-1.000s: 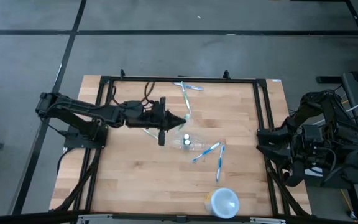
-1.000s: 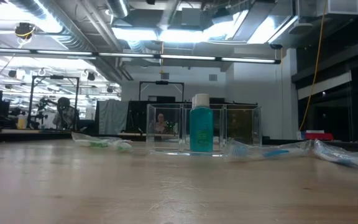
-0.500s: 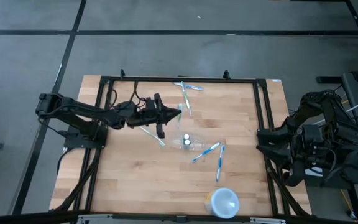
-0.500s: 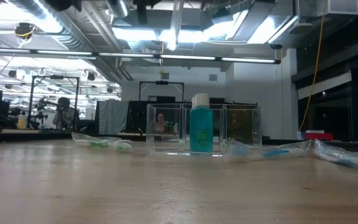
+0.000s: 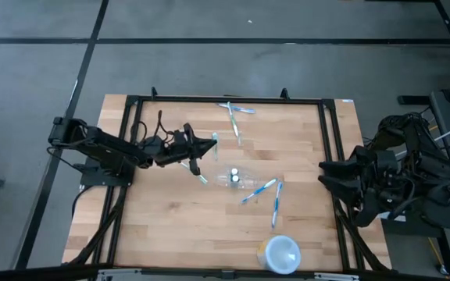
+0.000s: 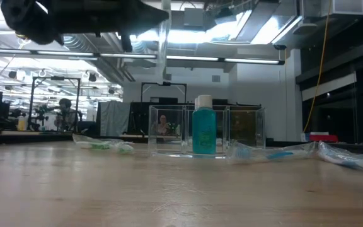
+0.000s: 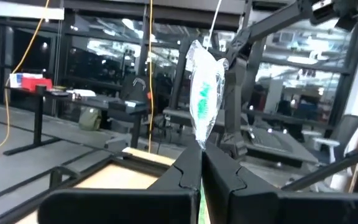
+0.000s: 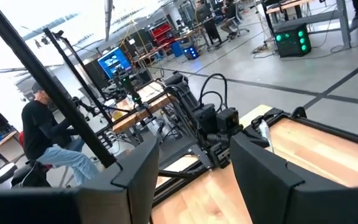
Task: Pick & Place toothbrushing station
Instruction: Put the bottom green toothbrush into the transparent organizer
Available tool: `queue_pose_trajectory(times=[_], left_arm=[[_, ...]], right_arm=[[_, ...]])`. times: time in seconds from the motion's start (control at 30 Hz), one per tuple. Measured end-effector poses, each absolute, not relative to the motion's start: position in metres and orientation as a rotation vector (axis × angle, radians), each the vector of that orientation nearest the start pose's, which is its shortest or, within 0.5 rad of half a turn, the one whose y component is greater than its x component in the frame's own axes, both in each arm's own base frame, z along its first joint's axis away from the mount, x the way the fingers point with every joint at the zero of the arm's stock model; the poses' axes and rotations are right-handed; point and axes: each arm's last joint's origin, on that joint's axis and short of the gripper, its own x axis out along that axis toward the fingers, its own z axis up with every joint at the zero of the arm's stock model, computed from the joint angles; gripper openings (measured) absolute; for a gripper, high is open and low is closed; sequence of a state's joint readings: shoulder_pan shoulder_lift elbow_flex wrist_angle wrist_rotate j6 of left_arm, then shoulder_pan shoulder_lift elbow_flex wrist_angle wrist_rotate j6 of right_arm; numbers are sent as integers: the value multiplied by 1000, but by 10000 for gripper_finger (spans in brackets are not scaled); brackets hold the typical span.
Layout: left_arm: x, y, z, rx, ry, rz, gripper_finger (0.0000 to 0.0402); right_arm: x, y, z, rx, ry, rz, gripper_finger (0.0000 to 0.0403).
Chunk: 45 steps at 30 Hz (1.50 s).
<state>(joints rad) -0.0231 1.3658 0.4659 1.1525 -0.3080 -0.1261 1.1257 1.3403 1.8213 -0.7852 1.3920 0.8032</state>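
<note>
The toothbrushing station (image 5: 237,176) is a clear holder standing mid-table with a teal, white-capped bottle (image 6: 203,133) in it; it also shows as the toothbrushing station (image 6: 207,132) in the low view. My left gripper (image 5: 209,146) hovers left of it, above the table, shut on a clear-wrapped green toothbrush (image 7: 202,93). My right gripper (image 8: 188,174) waits open above the table's right edge, with nothing between its fingers. My left gripper pinches the wrapped toothbrush between its two fingertips. The fingers come nearly level from the table's left. The toothbrush reaches above and below the fingertips, lifted clear of the table, and shows as the wrapped toothbrush (image 6: 164,28) in the low view.
Blue toothbrushes (image 5: 258,190) lie right of the station and one pair (image 5: 233,115) near the far edge. A green toothbrush (image 5: 200,176) lies on the wood left of the station. A round white cup (image 5: 280,254) stands at the near edge. A black frame (image 5: 225,99) borders the table.
My left gripper has drawn back toward the table's left edge and sunk, coming into the top of the low view, with its fingers tipping upward. It has stayed shut on the wrapped toothbrush, which has moved with it, clear of the table.
</note>
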Motion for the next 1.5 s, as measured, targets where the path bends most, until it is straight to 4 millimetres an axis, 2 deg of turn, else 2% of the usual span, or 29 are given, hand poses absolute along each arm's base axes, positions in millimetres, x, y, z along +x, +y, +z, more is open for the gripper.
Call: queue_pose_trajectory(times=[0.5,0.7,1.13,1.5], left_arm=[[282,1,175,-215,-257,258,1],[285,-4,160,-234,-246,252,1],[287,-13,141,-271,-187,281,1],[288,-16,134,-286,-136,279,1]], right_arm=[[121,185,505,493,-5,-270,201],[126,191,501,466,-1,-279,201],[130,192,499,476,-4,-294,201],[132,191,499,476,-7,-305,201]])
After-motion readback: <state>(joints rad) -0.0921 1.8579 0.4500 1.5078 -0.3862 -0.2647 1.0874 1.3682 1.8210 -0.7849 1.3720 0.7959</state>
